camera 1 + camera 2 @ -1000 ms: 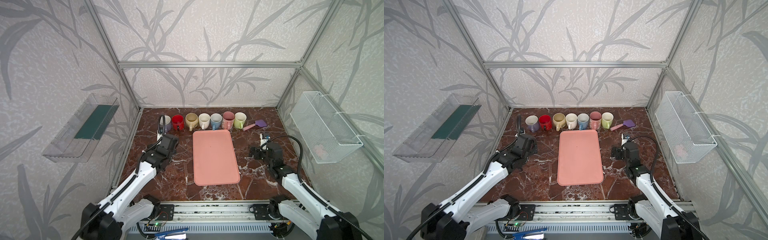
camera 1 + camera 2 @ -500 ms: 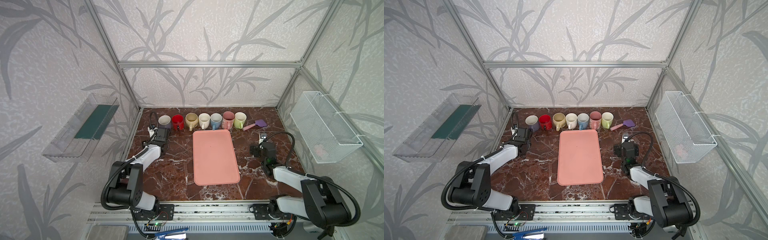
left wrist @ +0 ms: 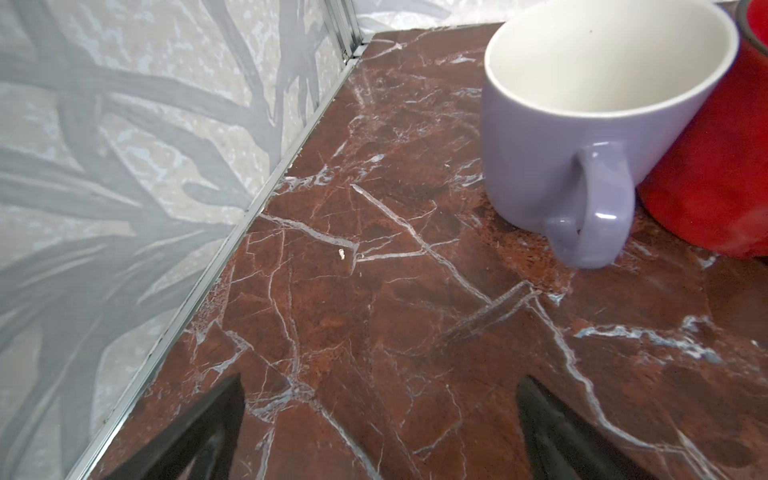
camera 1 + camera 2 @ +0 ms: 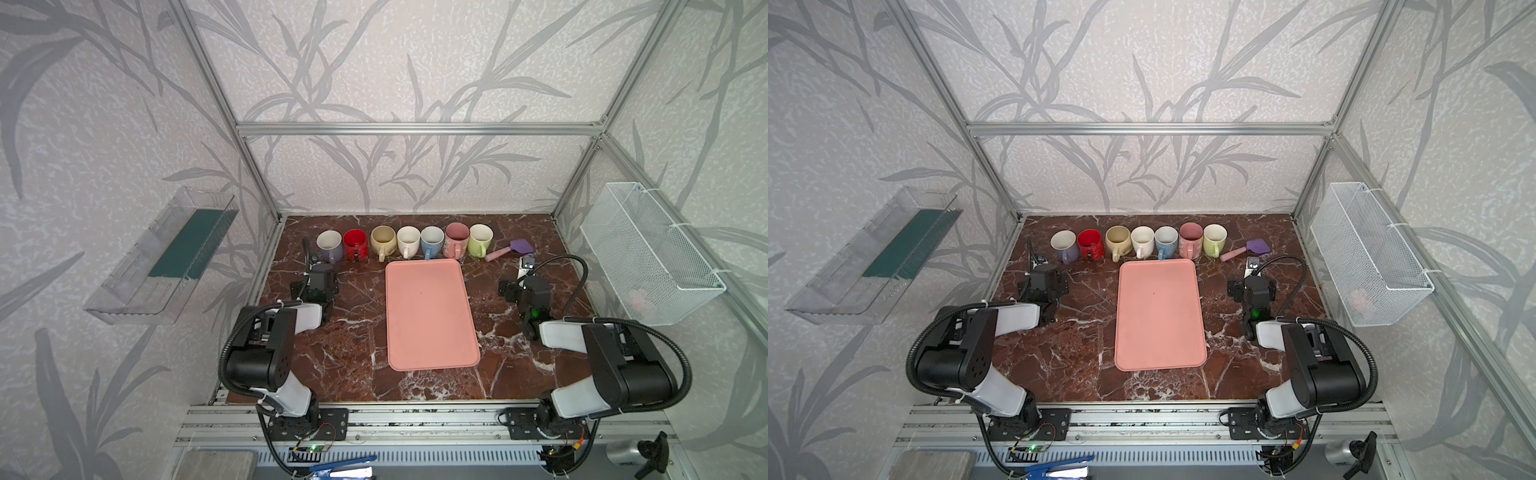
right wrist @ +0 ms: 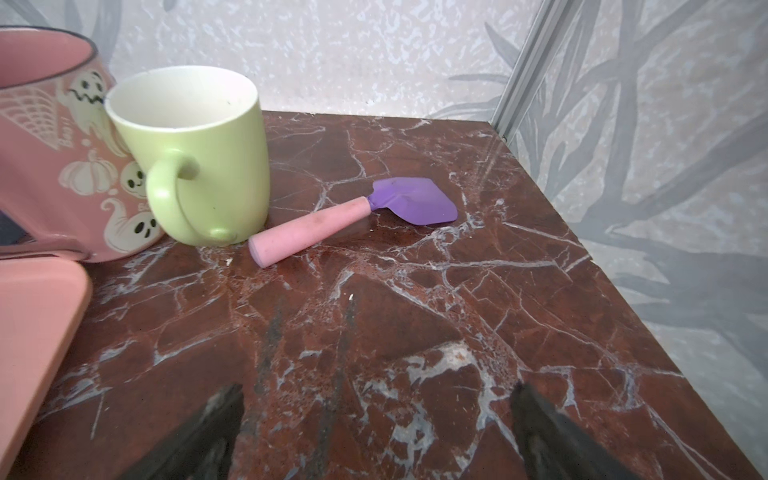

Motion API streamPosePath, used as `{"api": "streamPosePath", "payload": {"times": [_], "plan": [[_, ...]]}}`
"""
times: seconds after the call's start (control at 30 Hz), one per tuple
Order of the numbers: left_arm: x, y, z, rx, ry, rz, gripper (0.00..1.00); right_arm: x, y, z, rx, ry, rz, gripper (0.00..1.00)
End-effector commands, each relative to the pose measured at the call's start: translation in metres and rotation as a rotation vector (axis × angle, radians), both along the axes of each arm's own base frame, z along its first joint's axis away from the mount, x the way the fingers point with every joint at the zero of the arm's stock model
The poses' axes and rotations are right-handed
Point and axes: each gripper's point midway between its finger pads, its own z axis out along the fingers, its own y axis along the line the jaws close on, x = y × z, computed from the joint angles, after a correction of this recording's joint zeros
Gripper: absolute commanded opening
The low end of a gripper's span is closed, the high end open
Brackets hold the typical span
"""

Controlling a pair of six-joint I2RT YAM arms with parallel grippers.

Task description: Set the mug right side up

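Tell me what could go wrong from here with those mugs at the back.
The purple mug sits tight beside the red mug, so the open left gripper could knock either reaching in. The spatula lies close to the green mug; the right gripper might shove it into that mug.

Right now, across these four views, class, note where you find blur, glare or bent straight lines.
Left wrist view: red mug soft at the frame edge, small glint on the purple mug handle, left gripper dark and unfocused. Right wrist view: spatula fairly sharp, right gripper blurred. Both top views: even soft light, aluminium frame splaying outward.
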Motion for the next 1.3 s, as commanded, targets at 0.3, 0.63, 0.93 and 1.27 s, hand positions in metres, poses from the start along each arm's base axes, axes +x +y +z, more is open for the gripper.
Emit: {"api": "streamPosePath", "payload": {"times": [0.3, 0.63, 0.93, 1.27], "plan": [[-0.019, -0.016, 0.047, 0.088, -0.314, -0.046, 0.99, -0.038, 0.022, 0.018, -0.003, -0.240, 0.151, 0.99], [-0.010, -0.036, 0.028, -0.011, -0.316, -0.255, 0.99, -0.026, 0.023, 0.011, -0.004, -0.217, 0.144, 0.99], [0.001, -0.019, 0.018, -0.129, -0.237, -0.223, 0.99, 0.006, 0.018, -0.002, 0.002, -0.041, 0.092, 0.99], [0.001, -0.019, 0.019, -0.123, -0.242, -0.223, 0.99, 0.005, 0.024, 0.000, -0.013, -0.071, 0.131, 0.99]]}}
